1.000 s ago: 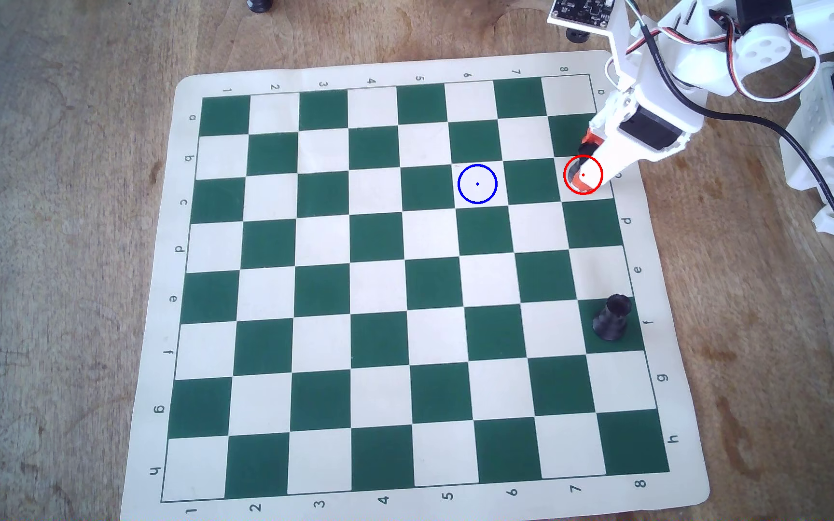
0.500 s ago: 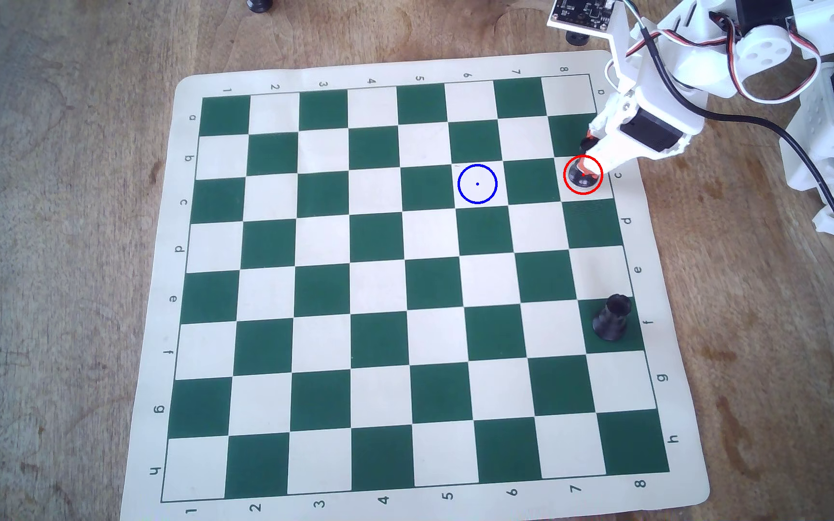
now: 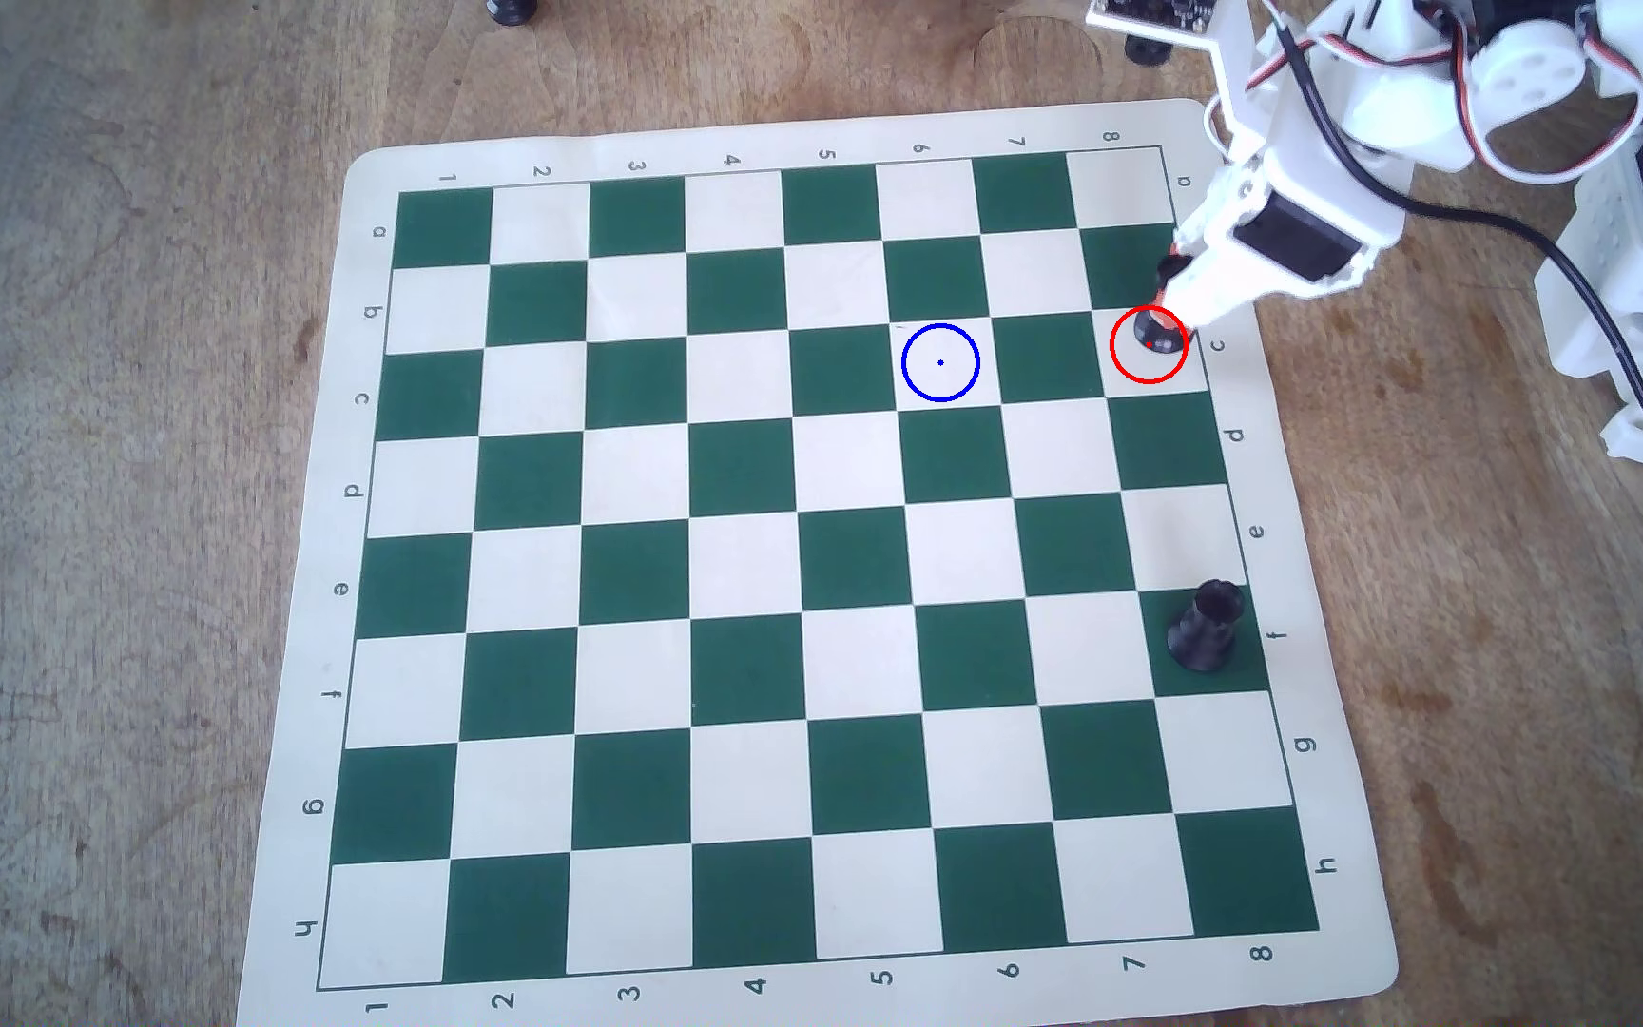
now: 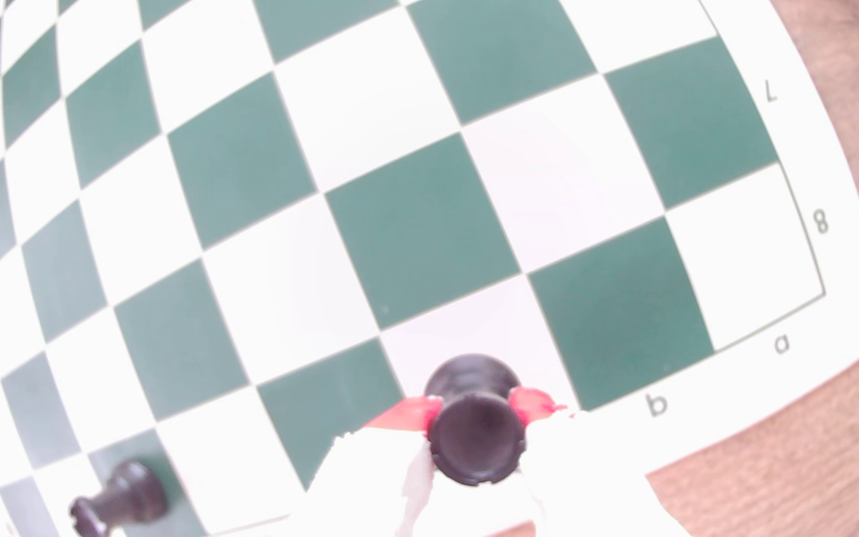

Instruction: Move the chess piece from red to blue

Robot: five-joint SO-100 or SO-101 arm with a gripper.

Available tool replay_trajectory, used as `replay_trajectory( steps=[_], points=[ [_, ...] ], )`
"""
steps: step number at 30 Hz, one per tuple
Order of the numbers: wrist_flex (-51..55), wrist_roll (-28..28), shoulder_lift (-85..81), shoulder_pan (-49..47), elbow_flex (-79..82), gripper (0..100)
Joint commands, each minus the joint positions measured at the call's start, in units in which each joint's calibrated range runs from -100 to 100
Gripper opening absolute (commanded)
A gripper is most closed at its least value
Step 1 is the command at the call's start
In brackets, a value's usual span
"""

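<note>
Wrist view: pincer (image 4: 476, 413) around chess piece (image 4: 475, 439)

1. I see a green-and-white chessboard mat (image 3: 798, 553) lying flat on the worn wooden surface (image 3: 106, 395).
2. A stout black piece with a notched crown (image 3: 1205, 626) stands on a green square at the mat's right edge in the overhead view.
3. Two small dark objects (image 3: 511, 10) sit beyond the mat's top edge.

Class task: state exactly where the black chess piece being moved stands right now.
In the overhead view the chess piece stands inside the red circle at the board's right edge, between the gripper jaws.
</note>
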Motion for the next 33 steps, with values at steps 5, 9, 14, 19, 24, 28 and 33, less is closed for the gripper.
replay_trajectory(
  steps=[5,9,14,19,24,28,33],
  points=[
    [16.62,-0.44,-1.18,0.35,-28.77,0],
    [17.60,-0.44,5.53,0.19,-39.92,0],
    [12.19,-0.59,16.65,-0.28,-47.17,0],
    [7.20,-0.78,25.56,-0.20,-50.07,0],
    [5.80,-1.61,33.29,-0.82,-52.70,0],
    [5.23,-1.37,38.46,-1.37,-52.25,0],
    [4.58,-1.22,41.94,-2.70,-51.16,0]
  ],
)
